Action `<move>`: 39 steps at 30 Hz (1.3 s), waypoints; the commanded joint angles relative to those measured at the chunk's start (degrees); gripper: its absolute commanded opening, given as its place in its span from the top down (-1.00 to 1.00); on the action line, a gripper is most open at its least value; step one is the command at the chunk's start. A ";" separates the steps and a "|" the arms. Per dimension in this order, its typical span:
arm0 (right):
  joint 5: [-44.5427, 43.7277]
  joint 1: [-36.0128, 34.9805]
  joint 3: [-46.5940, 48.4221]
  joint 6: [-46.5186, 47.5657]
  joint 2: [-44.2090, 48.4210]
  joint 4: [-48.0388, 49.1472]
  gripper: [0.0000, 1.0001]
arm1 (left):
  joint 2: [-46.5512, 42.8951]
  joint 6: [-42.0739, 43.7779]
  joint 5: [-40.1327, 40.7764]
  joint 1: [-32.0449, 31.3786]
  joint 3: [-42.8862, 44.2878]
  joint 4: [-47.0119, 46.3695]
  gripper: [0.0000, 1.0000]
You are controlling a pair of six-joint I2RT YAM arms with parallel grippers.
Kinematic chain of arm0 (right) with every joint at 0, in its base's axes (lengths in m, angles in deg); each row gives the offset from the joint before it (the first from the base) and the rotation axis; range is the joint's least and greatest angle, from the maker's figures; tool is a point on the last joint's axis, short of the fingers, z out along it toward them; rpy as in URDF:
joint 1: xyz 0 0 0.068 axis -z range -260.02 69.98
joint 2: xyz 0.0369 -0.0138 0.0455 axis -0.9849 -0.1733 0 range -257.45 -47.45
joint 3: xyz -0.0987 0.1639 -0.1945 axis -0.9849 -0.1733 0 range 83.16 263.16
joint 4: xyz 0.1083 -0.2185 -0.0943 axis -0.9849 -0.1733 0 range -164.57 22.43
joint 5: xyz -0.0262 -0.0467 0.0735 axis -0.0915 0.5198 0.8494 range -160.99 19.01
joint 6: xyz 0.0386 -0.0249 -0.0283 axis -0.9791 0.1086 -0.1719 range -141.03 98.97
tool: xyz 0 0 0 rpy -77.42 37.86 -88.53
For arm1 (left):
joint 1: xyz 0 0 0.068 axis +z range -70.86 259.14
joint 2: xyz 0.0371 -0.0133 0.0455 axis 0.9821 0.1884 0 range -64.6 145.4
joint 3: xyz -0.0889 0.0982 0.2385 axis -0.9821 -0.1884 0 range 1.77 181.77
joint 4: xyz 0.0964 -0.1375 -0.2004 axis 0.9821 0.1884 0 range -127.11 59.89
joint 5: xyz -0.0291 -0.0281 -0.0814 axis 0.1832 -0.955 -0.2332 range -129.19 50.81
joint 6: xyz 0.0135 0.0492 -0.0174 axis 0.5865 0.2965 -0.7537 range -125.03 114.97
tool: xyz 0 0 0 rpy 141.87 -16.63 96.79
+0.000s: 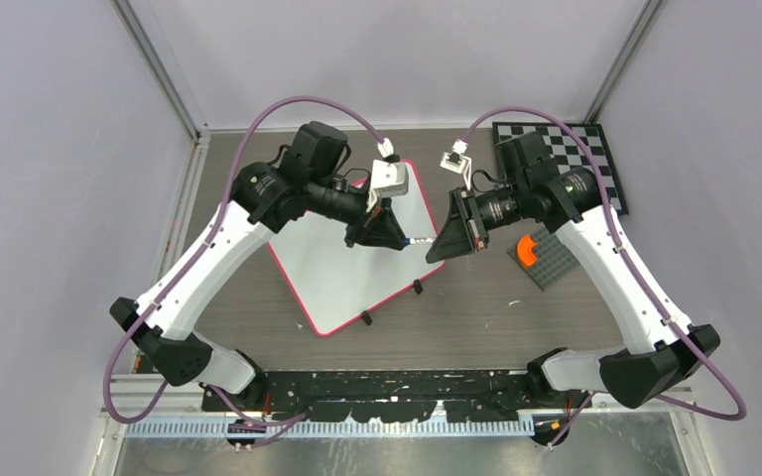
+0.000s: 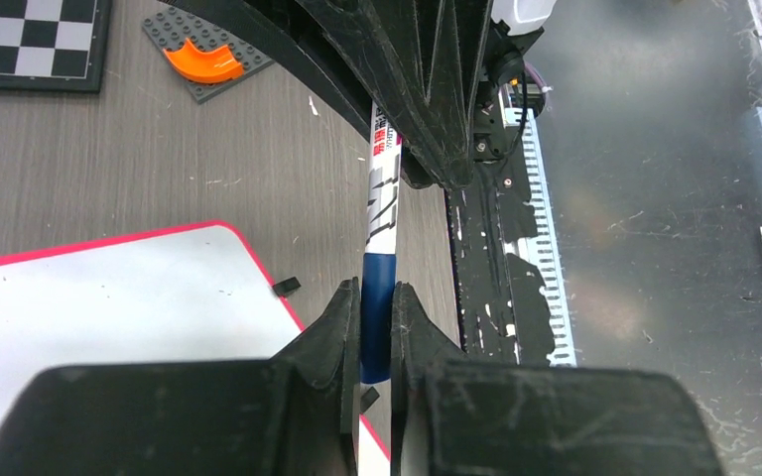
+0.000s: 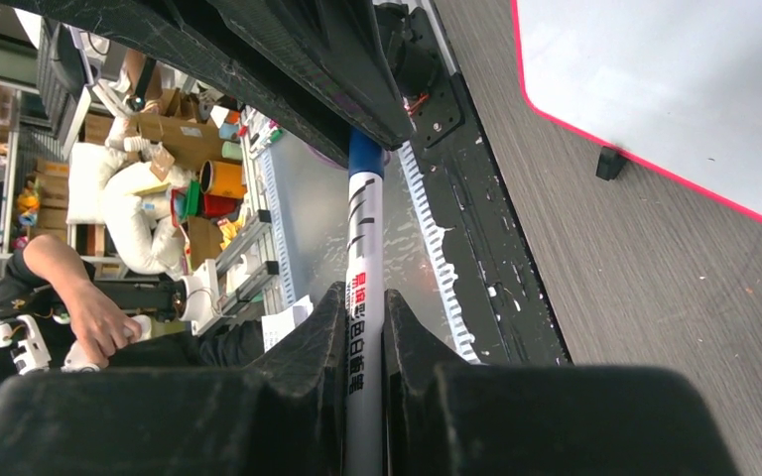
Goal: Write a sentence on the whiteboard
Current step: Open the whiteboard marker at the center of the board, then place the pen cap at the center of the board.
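Note:
The whiteboard (image 1: 337, 268) lies tilted on the table, white with a red-pink rim, and its visible surface is blank; no sentence shows. A marker (image 1: 419, 240) hangs in the air between both grippers, over the board near its right edge. My left gripper (image 1: 397, 238) is shut on the marker's blue cap (image 2: 377, 307). My right gripper (image 1: 439, 243) is shut on the white printed barrel (image 3: 365, 238). The board also shows in the left wrist view (image 2: 109, 307) and in the right wrist view (image 3: 675, 89).
A black-and-white checkerboard (image 1: 571, 149) lies at the back right. A grey studded plate (image 1: 551, 263) with an orange piece (image 1: 528, 250) lies under the right arm. Two black clips (image 1: 366, 319) sit on the board's near edge. A person shows beyond the table (image 3: 79, 307).

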 commanded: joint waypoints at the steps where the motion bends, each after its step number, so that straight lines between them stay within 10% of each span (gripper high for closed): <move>1: 1.40 1.46 4.02 3.82 1.21 -3.86 0.99 | -1.24 2.03 2.05 1.39 0.64 3.16 1.00; 18: 2.80 12.53 11.77 21.75 -2.26 -23.14 0.99 | -2.60 4.15 -1.05 18.60 4.68 6.38 1.00; 29: -0.78 13.03 4.40 11.96 -0.17 -7.94 0.99 | 2.49 -5.16 6.28 52.42 -4.73 -4.93 1.00; 39: -9.67 9.02 -4.29 7.94 2.29 2.66 1.00 | 8.14 0.64 19.22 55.17 -26.12 -6.68 1.00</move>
